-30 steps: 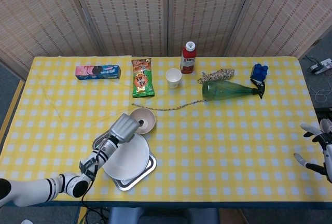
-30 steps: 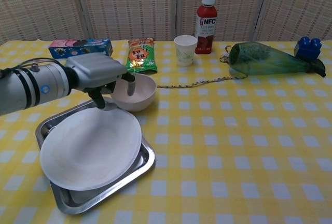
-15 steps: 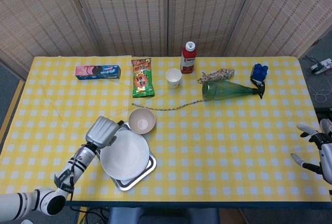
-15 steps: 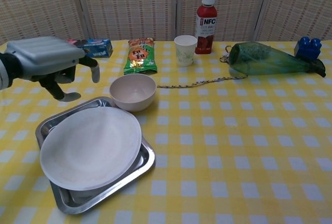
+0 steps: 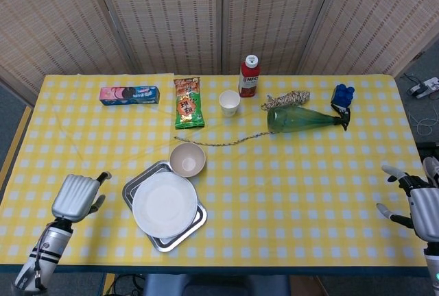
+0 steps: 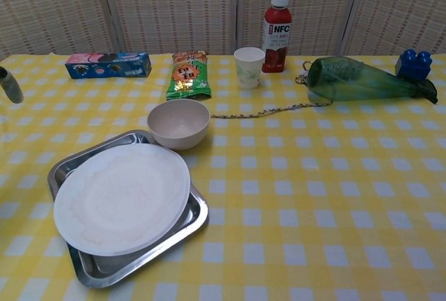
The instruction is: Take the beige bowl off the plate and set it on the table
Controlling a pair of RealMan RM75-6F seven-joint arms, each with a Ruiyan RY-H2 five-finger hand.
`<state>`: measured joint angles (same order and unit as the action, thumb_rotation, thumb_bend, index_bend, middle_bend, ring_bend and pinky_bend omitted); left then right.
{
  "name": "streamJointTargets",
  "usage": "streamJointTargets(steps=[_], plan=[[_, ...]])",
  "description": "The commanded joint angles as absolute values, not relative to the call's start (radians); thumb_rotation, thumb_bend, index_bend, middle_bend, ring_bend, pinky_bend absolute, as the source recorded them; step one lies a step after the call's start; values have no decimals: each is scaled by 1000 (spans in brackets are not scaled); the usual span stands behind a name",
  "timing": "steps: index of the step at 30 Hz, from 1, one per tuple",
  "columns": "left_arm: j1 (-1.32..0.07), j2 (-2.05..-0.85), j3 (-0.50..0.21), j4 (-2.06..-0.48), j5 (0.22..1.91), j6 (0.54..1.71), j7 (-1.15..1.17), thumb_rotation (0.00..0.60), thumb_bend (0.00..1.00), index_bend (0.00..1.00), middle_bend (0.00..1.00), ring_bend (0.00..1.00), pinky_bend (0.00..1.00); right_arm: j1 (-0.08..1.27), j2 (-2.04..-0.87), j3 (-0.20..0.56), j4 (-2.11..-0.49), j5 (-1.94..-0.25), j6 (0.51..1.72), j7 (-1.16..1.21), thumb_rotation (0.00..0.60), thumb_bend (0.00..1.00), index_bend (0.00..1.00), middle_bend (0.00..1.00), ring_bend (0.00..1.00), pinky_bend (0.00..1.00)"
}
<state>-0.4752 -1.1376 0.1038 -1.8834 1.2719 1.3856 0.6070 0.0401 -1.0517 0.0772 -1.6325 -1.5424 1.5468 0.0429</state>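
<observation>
The beige bowl (image 5: 187,159) (image 6: 178,123) stands upright on the yellow checked tablecloth, just beyond the far corner of the metal tray (image 5: 128,188) (image 6: 171,240). On the tray lies the white plate (image 5: 164,204) (image 6: 122,196), with nothing on it. My left hand (image 5: 75,195) is over the table's front left, well away from the bowl, holding nothing with its thumb out; only a fingertip (image 6: 10,83) shows at the chest view's left edge. At the right table edge my right hand (image 5: 417,203) is empty, its fingers spread.
Along the back stand a cookie box (image 5: 129,94), a snack bag (image 5: 188,103), a paper cup (image 5: 229,103) and a red bottle (image 5: 249,76). A green bottle (image 5: 302,118) lies on its side beside a blue block (image 5: 342,94). A thin rope (image 5: 226,140) runs behind the bowl.
My left hand let go of the bowl's rim and drew back to the front left of the table. The bowl stayed beside the tray. The right hand barely shifted.
</observation>
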Motion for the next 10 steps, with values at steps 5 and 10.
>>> streamJointTargets(steps=[5,10], plan=[[-340,-1108,139,-1864,1329,1510,546,600,359,426,772,709,794,53,-1069,74,-1643,-1532,1522,-13,600,35,248,406,432,621],[-274,-1118,136,-1824,1329,1557,520,600,358,427,760,688,709,56,-1078,79,-1644,-1515,1513,-38,600,35,248,406,432,621]])
